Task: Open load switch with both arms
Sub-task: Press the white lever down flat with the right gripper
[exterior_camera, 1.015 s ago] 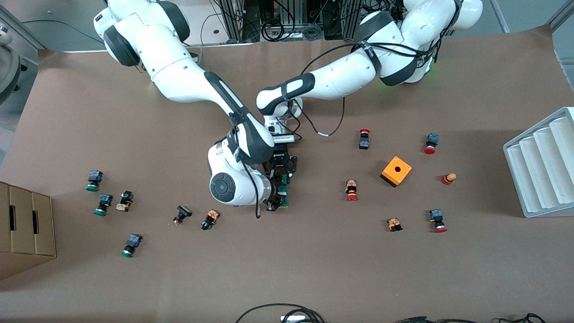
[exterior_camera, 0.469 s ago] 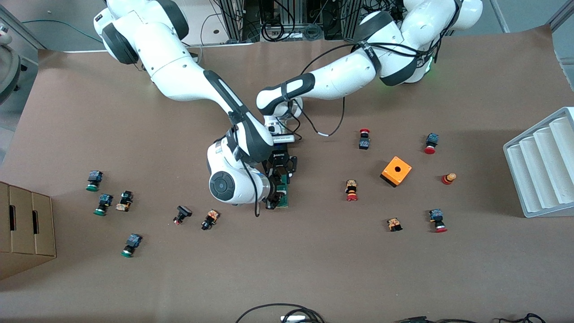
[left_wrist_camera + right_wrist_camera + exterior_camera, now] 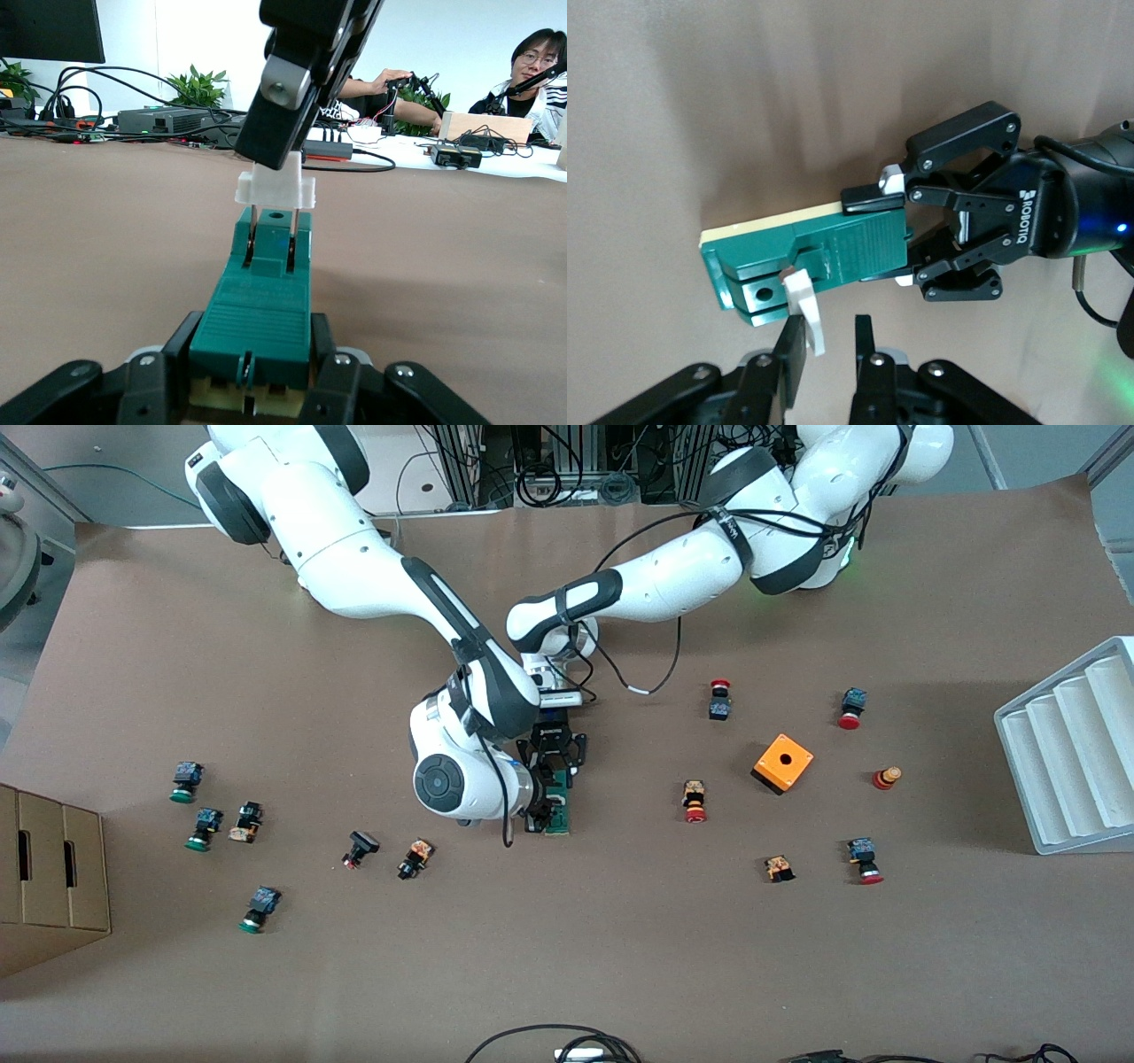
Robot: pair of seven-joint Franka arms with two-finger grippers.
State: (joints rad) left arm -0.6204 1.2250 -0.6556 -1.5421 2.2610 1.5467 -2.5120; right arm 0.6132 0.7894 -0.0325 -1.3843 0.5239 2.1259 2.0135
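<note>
front view | load switch (image 3: 560, 808) | orange box (image 3: 783, 763) well apart

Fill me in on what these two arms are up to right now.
The left gripper is shut on one end of the green load switch, holding it on the table. The right gripper is at the other end, closing on the switch's small white end piece, which stands out from the body on two pins. The switch is partly open.

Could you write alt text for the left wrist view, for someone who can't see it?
A dark-green load switch lies on the brown table, clamped at its near end by the left gripper. The right gripper comes down from above, closing on the white end piece, lifted on two pins.
</note>
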